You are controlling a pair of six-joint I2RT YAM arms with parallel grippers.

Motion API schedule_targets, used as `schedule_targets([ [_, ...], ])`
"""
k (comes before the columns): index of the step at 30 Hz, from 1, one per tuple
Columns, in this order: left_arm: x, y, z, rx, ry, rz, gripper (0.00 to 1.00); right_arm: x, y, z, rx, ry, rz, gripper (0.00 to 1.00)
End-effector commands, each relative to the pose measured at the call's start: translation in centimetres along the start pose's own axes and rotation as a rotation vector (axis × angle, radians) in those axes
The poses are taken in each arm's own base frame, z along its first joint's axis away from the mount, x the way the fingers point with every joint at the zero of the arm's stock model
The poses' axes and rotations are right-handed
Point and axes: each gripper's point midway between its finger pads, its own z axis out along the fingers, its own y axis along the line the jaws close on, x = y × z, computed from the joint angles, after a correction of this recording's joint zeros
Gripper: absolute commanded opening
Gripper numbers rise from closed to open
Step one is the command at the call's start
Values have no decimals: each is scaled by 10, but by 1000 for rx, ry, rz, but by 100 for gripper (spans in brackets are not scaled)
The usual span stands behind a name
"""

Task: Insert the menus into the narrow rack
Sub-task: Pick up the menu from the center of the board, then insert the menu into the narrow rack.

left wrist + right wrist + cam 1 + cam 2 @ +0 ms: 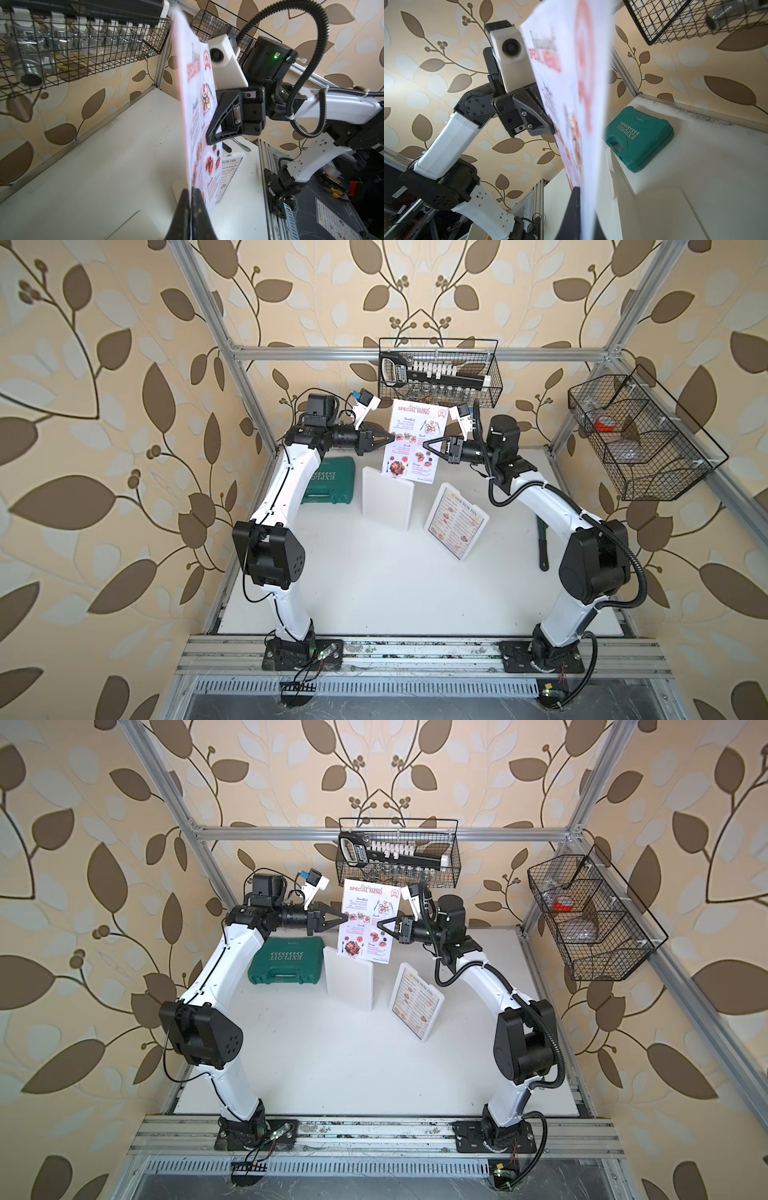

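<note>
The white-pink Special Menu [415, 439] [368, 919] stands upright in the air above the back of the table, held by both arms. My left gripper [392, 438] [191, 190] is shut on its left edge. On the opposite edge my right gripper [424, 444] [581, 191] is shut as well. The Dim Sum Inn menu [457, 520] [417, 1004] stands upright on the table. A black wire rack with jars [440, 366] hangs just above the held menu. Another wire rack with compartments [640, 439] hangs on the right frame. Which one is the narrow rack I cannot tell.
A green tool case [286, 965] lies at the back left of the table. A white board [387, 497] lies beneath the held menu. A dark-handled tool [542, 547] rests by the right arm. Aluminium frame posts stand at the back corners.
</note>
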Motion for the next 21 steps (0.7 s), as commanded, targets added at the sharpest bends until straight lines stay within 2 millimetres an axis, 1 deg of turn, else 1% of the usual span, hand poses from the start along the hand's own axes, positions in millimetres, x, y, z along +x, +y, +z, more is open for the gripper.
schedule_targets([
  [1, -18, -9, -10, 28, -33, 62, 17, -9, 9, 7, -39, -17, -31, 0],
  [5, -17, -4, -10, 36, -35, 56, 22, -9, 14, 14, -53, -29, -44, 0],
  [8, -12, 4, -10, 36, -30, 32, 23, -8, 14, 20, -65, -36, -47, 0],
  [9, -21, 1, -13, 35, -40, 57, 23, -9, 15, 21, -70, -42, -48, 0],
  [11, -21, 3, -15, 37, -42, 54, 24, -8, 16, 25, -81, -52, -50, 0],
  [21, -19, 18, -18, 27, -43, 36, 26, -12, 19, 34, -76, -126, -98, 0],
])
